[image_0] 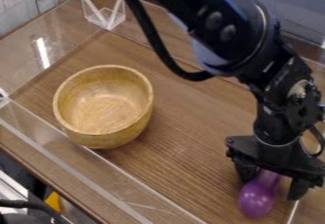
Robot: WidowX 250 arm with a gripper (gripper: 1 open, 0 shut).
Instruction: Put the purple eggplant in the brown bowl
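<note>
The purple eggplant [258, 196] lies on the wooden table near the front right edge, glossy, its upper end tucked under the gripper. My gripper [269, 178] points straight down over it, open, with one black finger on each side of the eggplant's upper part. Whether the fingers touch it I cannot tell. The brown bowl [103, 103] sits empty at the left of the table, well apart from the gripper.
A clear plastic wall [76, 157] runs along the table's front left edge. A small clear stand [105, 12] is at the back. The black arm [216, 28] reaches in from the upper middle, passing above the table to the right of the bowl.
</note>
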